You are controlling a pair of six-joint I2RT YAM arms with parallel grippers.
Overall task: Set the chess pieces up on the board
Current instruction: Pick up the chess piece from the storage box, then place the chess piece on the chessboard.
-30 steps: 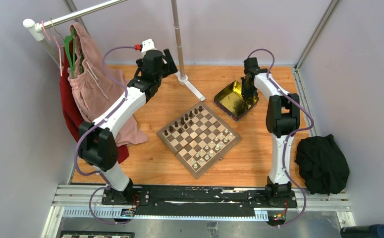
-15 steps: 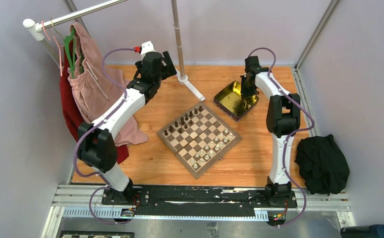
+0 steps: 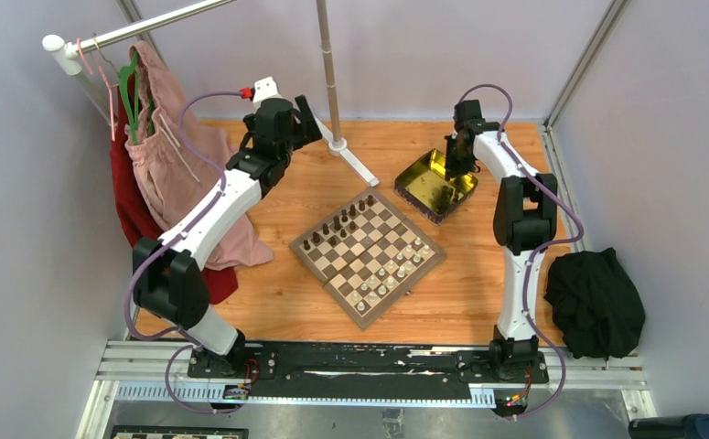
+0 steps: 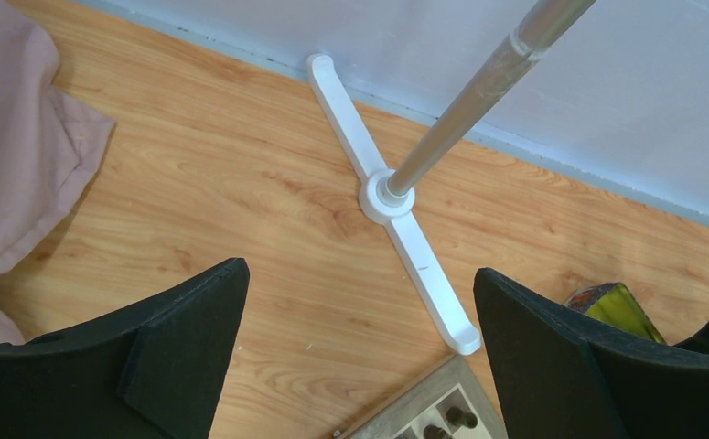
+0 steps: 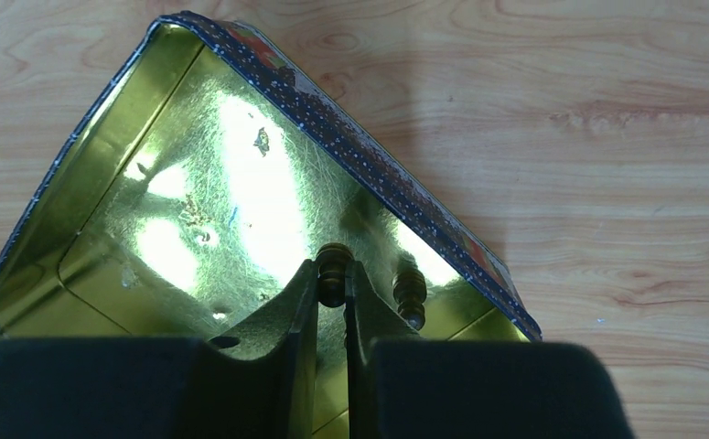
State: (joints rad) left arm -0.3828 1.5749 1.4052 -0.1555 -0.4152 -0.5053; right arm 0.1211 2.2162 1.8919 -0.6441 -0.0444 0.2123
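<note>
The board (image 3: 367,258) lies angled mid-table. Dark brown chess pieces (image 3: 337,226) stand along its far-left rows and pale ones (image 3: 394,270) along its near-right rows. My right gripper (image 5: 333,274) hangs over the open gold tin (image 5: 195,210) and is shut on a dark brown chess piece (image 5: 334,262). A second dark piece-like shape (image 5: 410,294) shows just right of it at the tin wall; whether it is a piece or a reflection I cannot tell. My left gripper (image 4: 359,270) is open and empty, above bare wood near the rack's white foot (image 4: 396,238), with the board's corner (image 4: 424,413) below.
A clothes rack pole (image 3: 329,73) rises at the back centre. Pink and red garments (image 3: 172,155) hang at the left. A black cloth (image 3: 596,302) lies at the right edge. The tin (image 3: 435,185) sits just beyond the board's far-right corner.
The left arm has drifted a little left and toward the front. The right wrist has shifted slightly back over the tin, still clamped on the dark piece.
</note>
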